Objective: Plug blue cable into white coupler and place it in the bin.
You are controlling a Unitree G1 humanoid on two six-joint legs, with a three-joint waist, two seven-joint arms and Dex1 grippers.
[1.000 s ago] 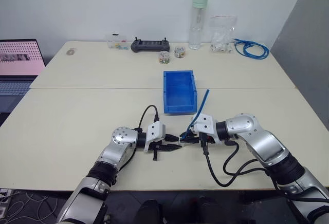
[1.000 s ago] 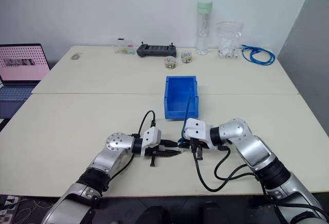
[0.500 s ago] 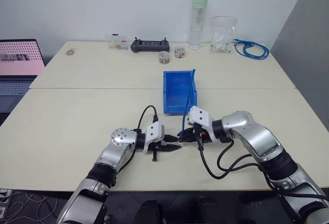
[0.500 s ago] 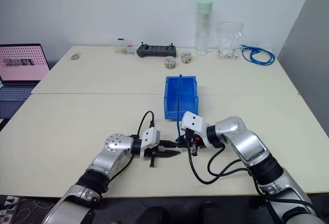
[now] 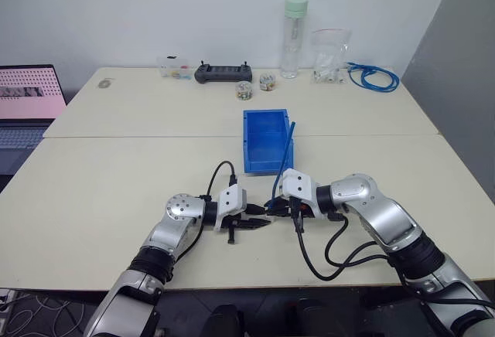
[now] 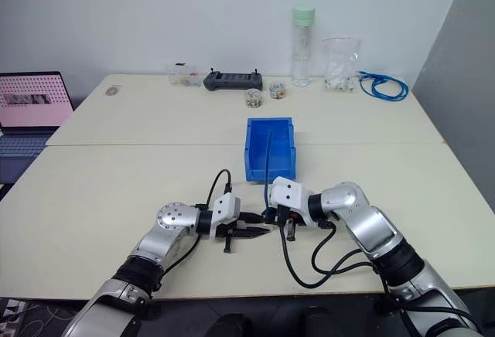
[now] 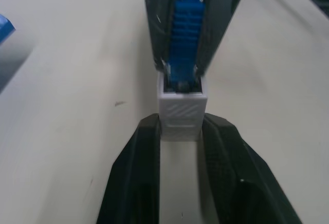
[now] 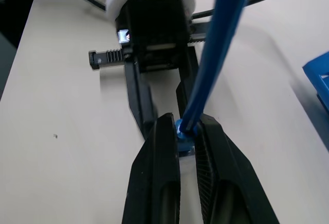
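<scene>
The white coupler (image 7: 182, 112) sits at the tip of my left gripper (image 7: 181, 126), low over the table's near middle. The blue cable (image 5: 285, 159) has its plug pushed into the coupler's dark socket. My right gripper (image 8: 184, 124) is shut on the cable's ribbed blue boot (image 7: 184, 23), facing the left gripper (image 5: 261, 216) tip to tip. From there the cable rises steeply and leans towards the bin (image 5: 247, 140), which stands open and empty just beyond both grippers.
Along the far edge are a small clear box (image 5: 174, 66), a black controller (image 5: 222, 73), two little jars (image 5: 244, 88), a tall bottle (image 5: 292, 35), a plastic bag (image 5: 329, 55) and a coiled blue cable bundle (image 5: 371, 76). A laptop (image 5: 31, 93) sits at the far left.
The right gripper rolled, swinging the cable's free end from leaning right to nearly upright by the bin. The left arm stayed in place. The camera shifted slightly.
</scene>
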